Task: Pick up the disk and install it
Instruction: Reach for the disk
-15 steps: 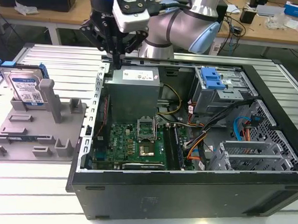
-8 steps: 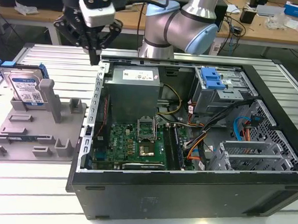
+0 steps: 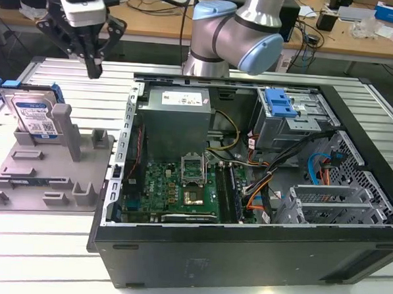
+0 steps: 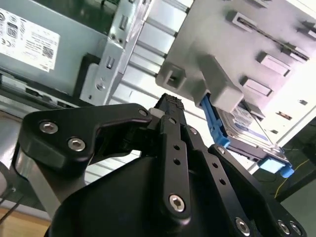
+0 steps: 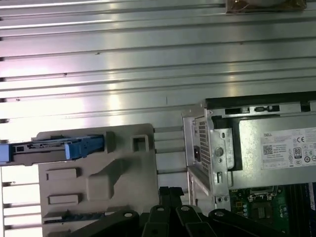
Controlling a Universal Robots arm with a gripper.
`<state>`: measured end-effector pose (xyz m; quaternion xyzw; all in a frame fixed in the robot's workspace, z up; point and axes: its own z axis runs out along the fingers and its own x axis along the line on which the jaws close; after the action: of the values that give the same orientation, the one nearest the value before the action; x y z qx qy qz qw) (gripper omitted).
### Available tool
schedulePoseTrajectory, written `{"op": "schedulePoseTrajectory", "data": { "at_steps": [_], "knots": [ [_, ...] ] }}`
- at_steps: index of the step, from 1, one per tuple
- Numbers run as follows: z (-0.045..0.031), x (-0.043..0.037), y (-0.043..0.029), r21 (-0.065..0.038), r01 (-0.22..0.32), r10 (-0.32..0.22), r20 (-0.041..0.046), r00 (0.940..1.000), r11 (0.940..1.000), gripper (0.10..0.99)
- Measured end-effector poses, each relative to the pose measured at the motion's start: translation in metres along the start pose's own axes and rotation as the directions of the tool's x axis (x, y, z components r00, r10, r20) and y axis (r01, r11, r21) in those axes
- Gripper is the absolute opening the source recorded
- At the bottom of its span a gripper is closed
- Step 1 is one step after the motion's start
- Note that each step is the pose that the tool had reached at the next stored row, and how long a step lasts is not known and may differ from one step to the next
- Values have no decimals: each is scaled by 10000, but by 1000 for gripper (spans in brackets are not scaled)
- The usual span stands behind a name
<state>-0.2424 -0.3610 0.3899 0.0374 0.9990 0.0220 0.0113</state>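
Disk (image 3: 32, 111) stands on edge in grey holder (image 3: 50, 179), on the exterior view's left of open computer case (image 3: 243, 255); gripper (image 3: 94, 68) hovers above holder, jaws closed together, empty; disk likely stiff, light, shock-sensitive; judge blue frame (image 3: 8, 84) edges the safest hold.

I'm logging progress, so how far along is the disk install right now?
Nothing looks done yet: the disk stands on edge in the grey fixture, outside the open computer case. In hand: nothing; the gripper hangs shut in the air near the fixture, apart from the disk. Left: both the pickup and the install.
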Motion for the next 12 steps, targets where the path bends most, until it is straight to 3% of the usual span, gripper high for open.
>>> {"op": "schedulePoseTrajectory", "data": {
  "at_steps": [2,8,10,12],
  "knots": [
    [6,145,52,0,0,0,-2,10000,10000,106],
    [19,395,144,1,-3,3,-8,10000,10000,106],
    [29,557,209,3,-2,2,-13,10000,10000,106],
    [33,629,238,4,0,0,-14,10000,10000,106]
  ]
}}
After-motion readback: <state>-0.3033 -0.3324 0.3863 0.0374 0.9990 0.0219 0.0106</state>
